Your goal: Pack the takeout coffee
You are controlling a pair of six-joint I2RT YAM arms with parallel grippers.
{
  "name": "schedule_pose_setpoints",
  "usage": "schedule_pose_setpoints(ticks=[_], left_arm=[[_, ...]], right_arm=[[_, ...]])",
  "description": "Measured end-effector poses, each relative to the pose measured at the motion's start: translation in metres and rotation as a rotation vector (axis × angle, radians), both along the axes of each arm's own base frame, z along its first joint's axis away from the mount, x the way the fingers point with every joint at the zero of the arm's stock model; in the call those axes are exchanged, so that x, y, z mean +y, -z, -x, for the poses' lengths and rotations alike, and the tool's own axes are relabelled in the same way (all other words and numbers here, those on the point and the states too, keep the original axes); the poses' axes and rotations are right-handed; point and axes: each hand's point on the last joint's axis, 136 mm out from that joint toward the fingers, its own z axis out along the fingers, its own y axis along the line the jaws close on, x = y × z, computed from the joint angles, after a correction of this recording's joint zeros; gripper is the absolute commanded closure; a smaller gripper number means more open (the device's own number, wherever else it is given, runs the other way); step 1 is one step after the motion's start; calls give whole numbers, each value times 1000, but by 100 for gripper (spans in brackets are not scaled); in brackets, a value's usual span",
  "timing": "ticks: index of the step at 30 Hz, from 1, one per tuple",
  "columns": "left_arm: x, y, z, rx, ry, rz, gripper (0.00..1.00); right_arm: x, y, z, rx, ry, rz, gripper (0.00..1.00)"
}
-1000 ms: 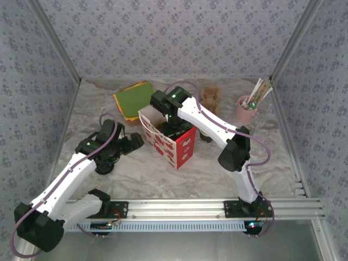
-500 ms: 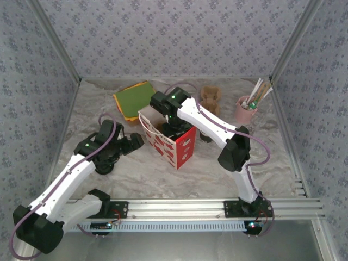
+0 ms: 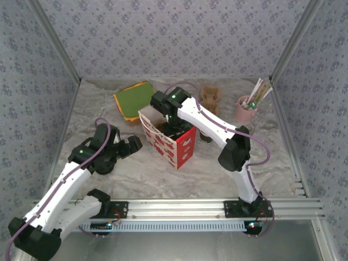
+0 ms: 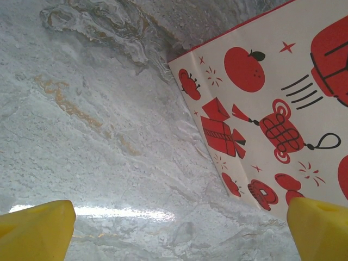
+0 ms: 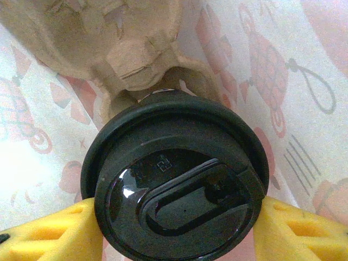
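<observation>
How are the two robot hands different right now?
The right gripper is down inside the paper bag; the left gripper is outside, beside it. The right fingers squeeze the takeout coffee; the left fingers are wide apart, holding nothing. Both have yellow fingers.

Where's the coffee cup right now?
In the right wrist view, the takeout coffee sits in the right gripper, inside the red-and-white bag at mid-table, next to a cardboard carrier.

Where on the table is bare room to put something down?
Bare marbled table lies between the tall red-and-white paper bag and the near rail, and right of the right arm. The back is crowded: green paper sheets, brown cardboard piece, pink cup of sticks.
</observation>
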Motion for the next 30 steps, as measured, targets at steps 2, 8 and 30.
schedule_pose_setpoints(ticks=[2,8,30], left_arm=[[0,0,1,-1,0,1,0],[2,3,6,10,2,-2,0],[2,4,6,12,2,-3,0]], right_arm=[[0,1,0,1,0,2,36],[0,1,0,0,1,1,36],[-1,1,0,0,1,0,36]])
